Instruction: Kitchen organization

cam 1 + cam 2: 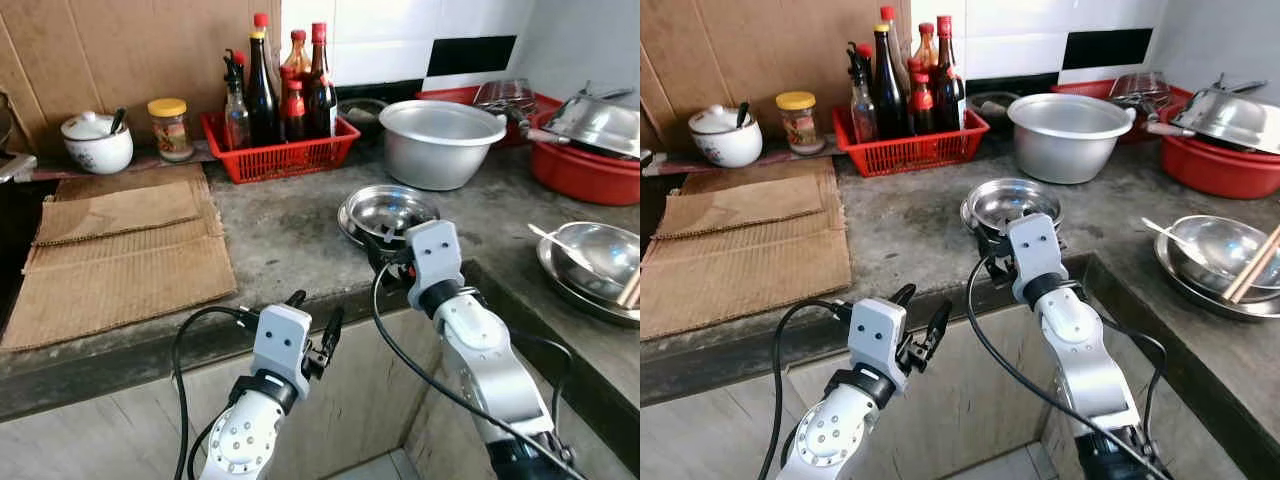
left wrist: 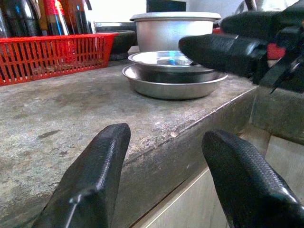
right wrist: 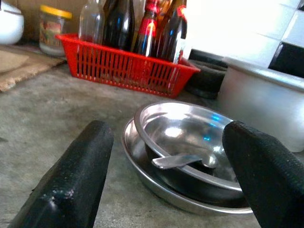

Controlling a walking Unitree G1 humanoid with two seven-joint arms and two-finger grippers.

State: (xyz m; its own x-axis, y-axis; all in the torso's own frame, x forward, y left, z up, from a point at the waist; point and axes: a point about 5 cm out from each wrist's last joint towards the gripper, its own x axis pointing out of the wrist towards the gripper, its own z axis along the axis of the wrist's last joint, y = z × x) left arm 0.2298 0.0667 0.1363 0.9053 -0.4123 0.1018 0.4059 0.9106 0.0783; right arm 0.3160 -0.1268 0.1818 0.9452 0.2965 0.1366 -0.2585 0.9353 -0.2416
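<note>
At the near edge of the grey worktop [image 1: 280,230], the right end effector [image 1: 382,252] hovers open just before the stacked steel bowls [image 1: 388,212], a spoon [image 3: 183,160] lying inside. The left end effector [image 1: 318,328], also open, hovers just in front of the edge, left of them.

Bright daylight, sharp; wrist backgrounds blown out.
</note>
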